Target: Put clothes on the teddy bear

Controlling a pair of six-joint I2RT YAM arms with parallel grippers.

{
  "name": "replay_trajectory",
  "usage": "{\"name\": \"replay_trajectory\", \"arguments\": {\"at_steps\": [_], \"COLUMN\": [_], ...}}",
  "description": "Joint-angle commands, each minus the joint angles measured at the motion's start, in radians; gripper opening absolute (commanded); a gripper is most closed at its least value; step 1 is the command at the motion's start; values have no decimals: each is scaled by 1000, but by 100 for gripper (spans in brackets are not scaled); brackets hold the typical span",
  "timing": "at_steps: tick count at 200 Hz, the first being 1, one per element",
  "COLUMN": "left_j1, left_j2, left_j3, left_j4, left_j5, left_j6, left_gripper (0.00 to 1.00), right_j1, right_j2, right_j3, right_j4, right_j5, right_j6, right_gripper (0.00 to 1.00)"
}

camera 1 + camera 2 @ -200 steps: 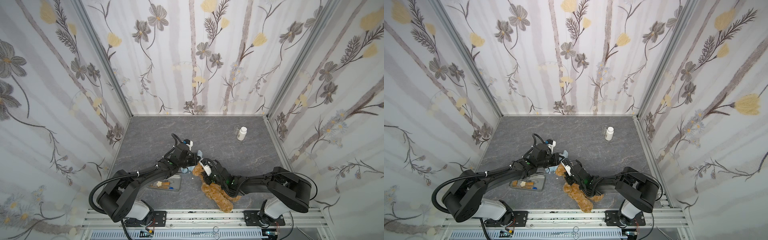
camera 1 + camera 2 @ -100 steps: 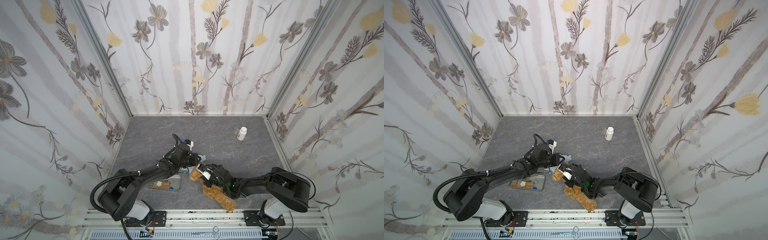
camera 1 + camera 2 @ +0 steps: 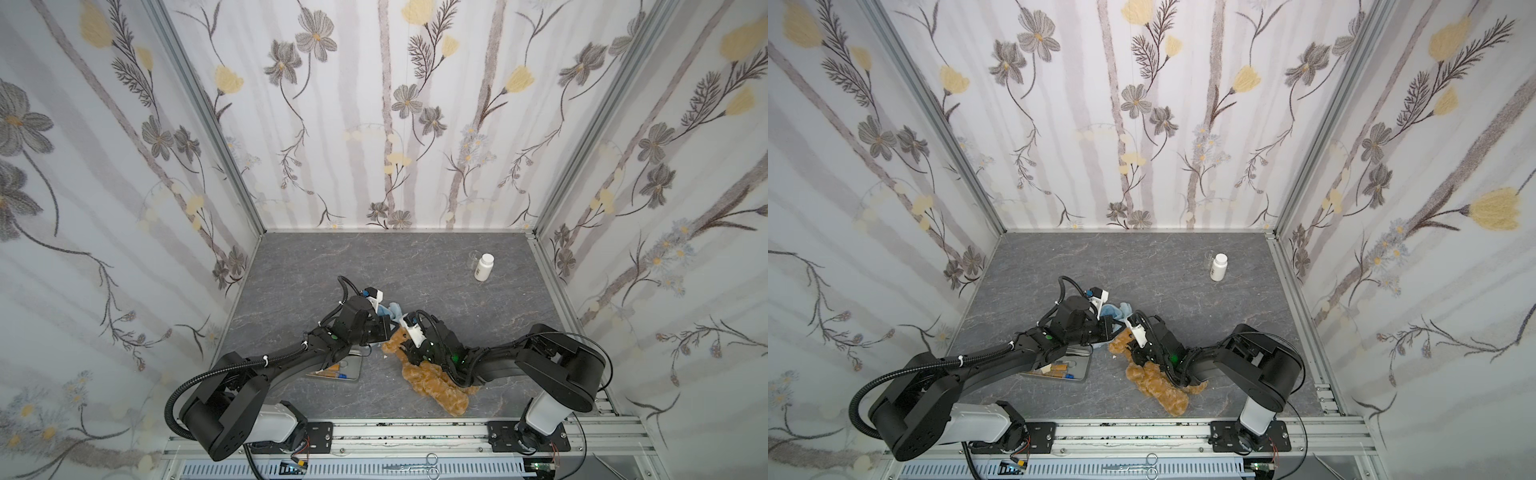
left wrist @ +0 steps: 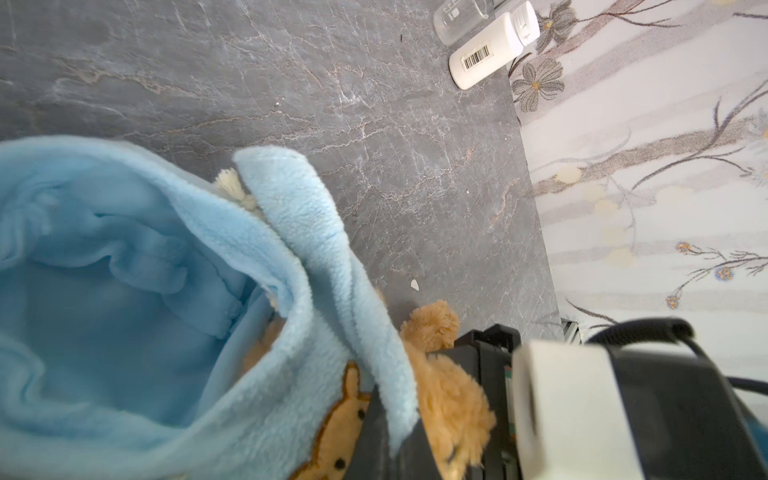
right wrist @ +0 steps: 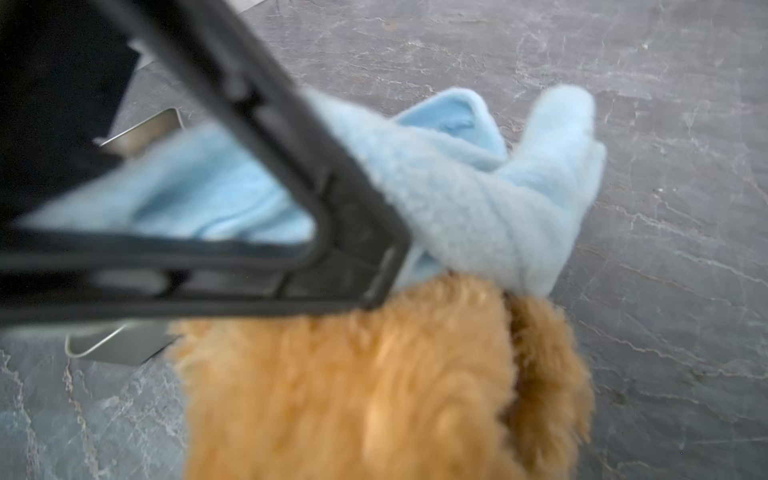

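**Where the dressing could come undone**

Although its fingertips were hidden by fabric, the left hand [image 3: 383, 328] was pinched shut on the light blue shirt [image 4: 124, 291]. It held the garment up so that its opening gaped toward the left wrist camera. Just beside it, the right hand [image 3: 406, 338] looked partly closed on the teddy bear [image 3: 428, 380] near the head, as far as the fur crowding the right wrist view let me judge. The bear lay on the grey worktop [image 3: 374, 266] near its front edge, head lifted toward the shirt, body and legs trailing back under the right arm. Some fur showed inside the opening, but the head did not seem to be through.

The thin pinch on fleece was the weak spot: a hard push from the bear could have pulled the shirt free. A flap of the shirt stood beside the opening and might have folded in and blocked it. The soft head could have buckled instead of passing. The two hands sat nearly touching, so a small misjudged move risked a knock. The metal tray [image 3: 332, 378] lay partly under the left arm, where a low sweep could shove it. The white bottle [image 3: 483, 267] stood well apart, out of harm.
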State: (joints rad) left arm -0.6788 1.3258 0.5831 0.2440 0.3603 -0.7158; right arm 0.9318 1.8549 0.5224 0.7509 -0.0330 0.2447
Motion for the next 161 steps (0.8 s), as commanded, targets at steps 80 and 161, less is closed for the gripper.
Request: {"name": "replay_trajectory", "arguments": {"at_steps": [80,161], "left_j1": [-19,7], "left_j2": [-14,-20], "left_j3": [25,59], "left_j4": [9,-29], "left_j5": [-49,-68], "left_j6": [-31,63], "left_gripper": [26,56], "right_j1": [30,30], "right_j2": [-9,-34], "right_j3": [-3,-53], "right_j4": [1,40], "right_j5": [101,145], "right_j6": [6,-163], "right_gripper": [16,43]}}
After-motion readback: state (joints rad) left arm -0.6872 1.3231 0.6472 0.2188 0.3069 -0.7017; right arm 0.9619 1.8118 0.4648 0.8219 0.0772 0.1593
